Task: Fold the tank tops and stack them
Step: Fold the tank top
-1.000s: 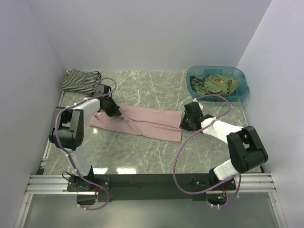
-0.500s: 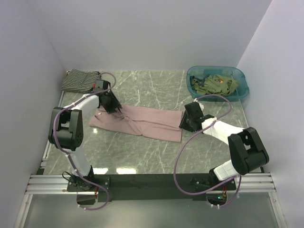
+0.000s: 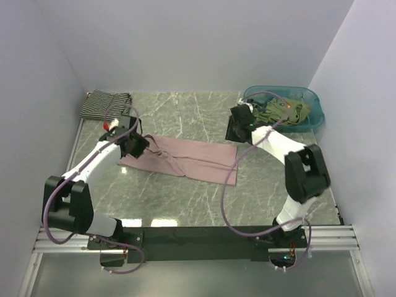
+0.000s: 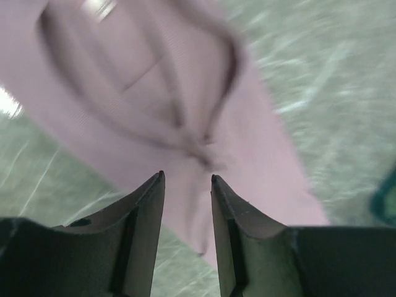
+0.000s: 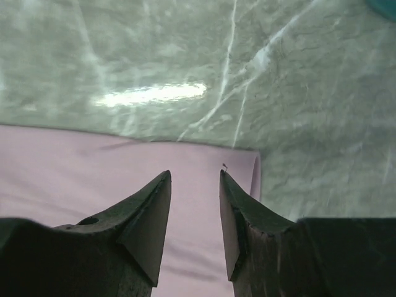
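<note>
Green marble tabletop (image 3: 185, 201) open along the near side, dusty-pink cloth tank top (image 3: 192, 159) flat mid-table, black-and-white striped tank top (image 3: 104, 104) far left, teal plastic basin (image 3: 317, 117) far right.

The top view looks down from high behind the arm bases (image 3: 117, 238) and takes in the whole table (image 3: 185, 204). Each wrist view peers out between its own fingers (image 4: 145, 216) — close and low over the pink top (image 3: 192, 158), which all three views share.
</note>
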### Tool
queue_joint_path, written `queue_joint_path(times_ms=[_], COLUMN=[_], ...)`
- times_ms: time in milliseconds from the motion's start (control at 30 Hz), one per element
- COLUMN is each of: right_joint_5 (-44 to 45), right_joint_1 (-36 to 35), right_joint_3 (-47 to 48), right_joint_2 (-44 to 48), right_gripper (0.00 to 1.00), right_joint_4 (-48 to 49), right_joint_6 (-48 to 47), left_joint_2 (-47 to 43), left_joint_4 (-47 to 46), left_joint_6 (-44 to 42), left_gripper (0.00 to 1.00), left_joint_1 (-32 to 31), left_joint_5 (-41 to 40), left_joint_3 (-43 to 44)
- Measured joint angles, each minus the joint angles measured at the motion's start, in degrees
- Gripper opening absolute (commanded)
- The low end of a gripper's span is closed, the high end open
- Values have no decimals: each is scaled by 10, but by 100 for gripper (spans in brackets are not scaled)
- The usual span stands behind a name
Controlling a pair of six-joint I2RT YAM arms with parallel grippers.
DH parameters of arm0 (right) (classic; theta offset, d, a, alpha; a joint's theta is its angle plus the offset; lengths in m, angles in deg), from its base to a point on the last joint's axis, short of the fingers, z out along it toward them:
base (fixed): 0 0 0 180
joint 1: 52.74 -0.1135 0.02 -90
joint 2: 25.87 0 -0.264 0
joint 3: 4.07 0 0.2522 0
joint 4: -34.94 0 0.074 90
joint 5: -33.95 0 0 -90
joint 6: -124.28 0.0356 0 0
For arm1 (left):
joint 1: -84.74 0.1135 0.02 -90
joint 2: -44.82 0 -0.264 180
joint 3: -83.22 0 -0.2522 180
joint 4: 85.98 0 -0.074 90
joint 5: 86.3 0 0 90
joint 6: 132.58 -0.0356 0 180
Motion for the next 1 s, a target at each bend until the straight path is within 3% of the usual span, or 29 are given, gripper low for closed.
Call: queue_joint_path(times_ms=[200, 500, 600, 767, 800, 833, 1000], right_joint_5=[23, 52, 57, 60, 61, 61, 57], right_joint_1=[0, 0, 0, -2, -2, -2, -4], right_joint_3=[28, 36, 63, 100, 101, 104, 97], right_joint_2=[-100, -108, -128, -171, -177, -179, -173], right_gripper=[53, 54, 49, 32, 22, 18, 16], right_joint_4=[-21, -33, -50, -75, -82, -86, -94], right_joint_6=[-65, -112, -113, -109, -106, -104, -75], left_joint_2=[38, 93, 128, 178, 192, 203, 254], left_joint_4=[27, 18, 31, 49, 56, 58, 78], left_joint_6=[70, 97, 97, 84, 80, 75, 41], left_gripper=[44, 44, 43, 42, 42, 42, 41], left_joint_1=[-10, 2, 12, 16, 16, 16, 16], left_joint_5=[-21, -20, -16, -26, -30, -34, -55], left_joint_3=[-64, -63, -47, 14, 31, 46, 111])
